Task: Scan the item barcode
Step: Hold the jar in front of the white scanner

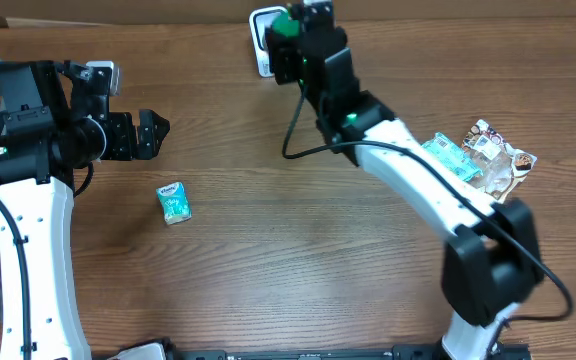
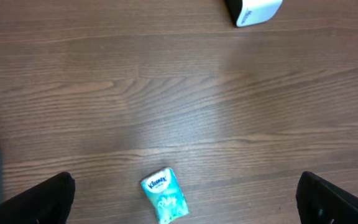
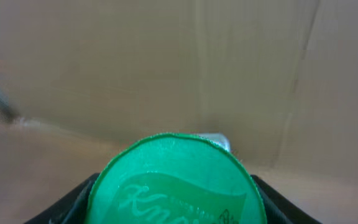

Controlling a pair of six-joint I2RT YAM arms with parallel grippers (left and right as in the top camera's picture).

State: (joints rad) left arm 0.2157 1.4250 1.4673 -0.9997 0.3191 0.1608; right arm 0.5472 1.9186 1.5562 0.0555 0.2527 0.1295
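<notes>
Green-lidded container [image 3: 174,180] clamped in right gripper [image 3: 173,208] (beside white scanner [image 1: 260,42]), left gripper [image 1: 156,133] spread wide.

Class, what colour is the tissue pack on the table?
Tissue pack: teal and white, left wrist view.

Robot test lab, mock checkout setup: wood table [image 1: 298,260] w/ 2 arms [image 1: 418,185], white scanner [image 2: 258,10], pkgd goods [image 1: 488,158], cardboard backdrop [image 3: 135,62].
</notes>
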